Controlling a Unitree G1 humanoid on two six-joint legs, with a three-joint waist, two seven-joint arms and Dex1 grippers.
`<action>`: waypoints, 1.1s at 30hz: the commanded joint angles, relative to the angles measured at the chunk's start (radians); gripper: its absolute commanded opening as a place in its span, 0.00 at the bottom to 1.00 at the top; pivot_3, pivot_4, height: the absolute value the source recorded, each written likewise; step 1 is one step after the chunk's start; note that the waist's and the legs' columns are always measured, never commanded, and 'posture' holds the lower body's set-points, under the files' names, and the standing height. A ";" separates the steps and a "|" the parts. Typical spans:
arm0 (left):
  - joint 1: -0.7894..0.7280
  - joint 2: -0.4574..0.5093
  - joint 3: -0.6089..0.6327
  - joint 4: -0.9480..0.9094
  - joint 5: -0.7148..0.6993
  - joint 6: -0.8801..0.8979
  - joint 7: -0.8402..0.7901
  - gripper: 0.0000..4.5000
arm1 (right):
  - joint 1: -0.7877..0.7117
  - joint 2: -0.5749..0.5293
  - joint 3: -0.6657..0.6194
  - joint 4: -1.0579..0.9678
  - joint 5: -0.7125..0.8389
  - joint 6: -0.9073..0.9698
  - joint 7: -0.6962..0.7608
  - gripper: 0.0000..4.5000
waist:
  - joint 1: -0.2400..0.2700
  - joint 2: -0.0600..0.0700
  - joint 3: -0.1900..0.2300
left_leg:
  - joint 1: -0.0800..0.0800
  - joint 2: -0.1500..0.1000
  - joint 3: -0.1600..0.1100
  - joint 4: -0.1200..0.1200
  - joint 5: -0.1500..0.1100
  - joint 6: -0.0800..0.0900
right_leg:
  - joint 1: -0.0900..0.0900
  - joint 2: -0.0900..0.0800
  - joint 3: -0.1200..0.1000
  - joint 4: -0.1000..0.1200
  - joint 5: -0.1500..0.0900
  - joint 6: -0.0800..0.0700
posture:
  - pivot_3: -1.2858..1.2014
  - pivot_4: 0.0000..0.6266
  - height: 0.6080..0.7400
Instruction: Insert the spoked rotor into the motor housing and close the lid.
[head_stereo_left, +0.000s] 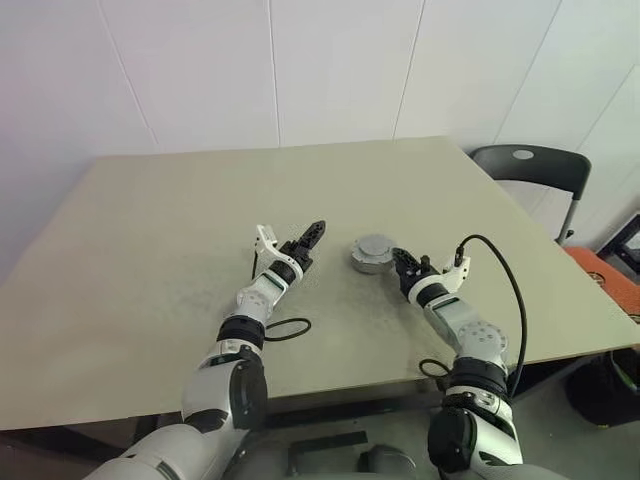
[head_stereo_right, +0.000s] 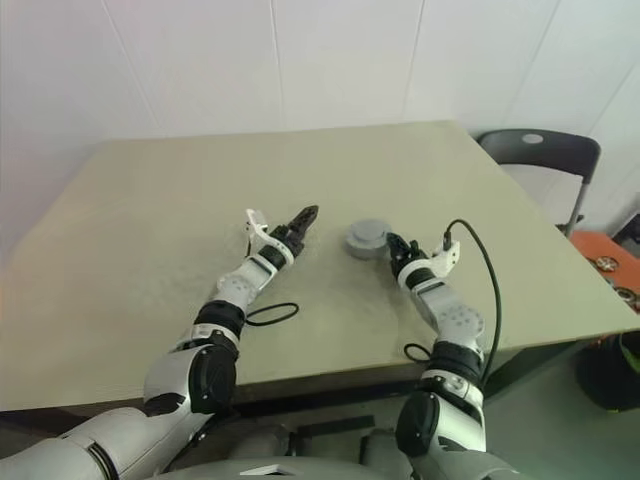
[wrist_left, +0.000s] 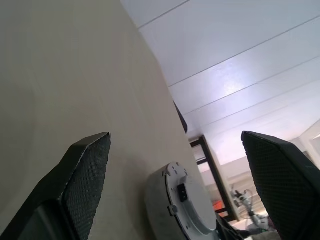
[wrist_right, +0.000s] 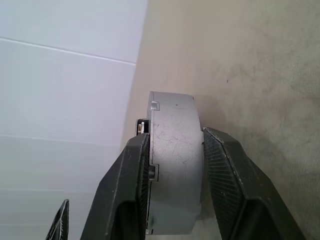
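right gripper (wrist_right: 172, 165) clamps the motor housing (wrist_right: 172, 165) by its top and base; grey metal, rigid, likely heavy and slick; left gripper (head_stereo_left: 310, 238) stands released, beside it.

Head pair overhead, wrists close-in

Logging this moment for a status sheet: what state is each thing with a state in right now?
Motor housing: just off the table, closed grey casing, clamped between the right gripper's fingers.
Left gripper: open, empty, beside the housing, apart from it.
Right gripper: shut on the housing's flat faces.
Chair: stands unoccupied at the table's far right corner.
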 joint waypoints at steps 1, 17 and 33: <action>-0.035 -0.020 0.026 -0.011 -0.059 0.078 0.021 0.99 | -0.029 0.021 0.022 0.039 0.032 -0.013 0.045 0.29 | -0.008 0.000 0.000 | 0.000 0.000 0.000 0.000 0.000 0.000 | 0.000 0.000 0.000 0.000 0.000 0.000 | 0.52 0.00 1.00; -0.003 -0.067 0.004 -0.080 -0.162 0.277 -0.027 0.99 | -0.019 0.037 0.031 -0.037 0.182 0.082 0.141 0.29 | -0.002 0.006 0.017 | -0.002 -0.001 -0.001 -0.003 0.001 0.002 | -0.004 0.001 0.000 0.001 0.001 0.001 | 0.52 0.00 1.00; 0.004 -0.064 -0.007 -0.057 -0.145 0.239 -0.004 0.99 | 0.003 0.047 0.034 -0.082 0.261 0.092 0.140 0.29 | -0.002 0.007 0.018 | -0.003 -0.002 0.000 -0.004 0.001 0.002 | -0.005 0.000 0.000 0.000 0.001 0.001 | 0.52 0.00 1.00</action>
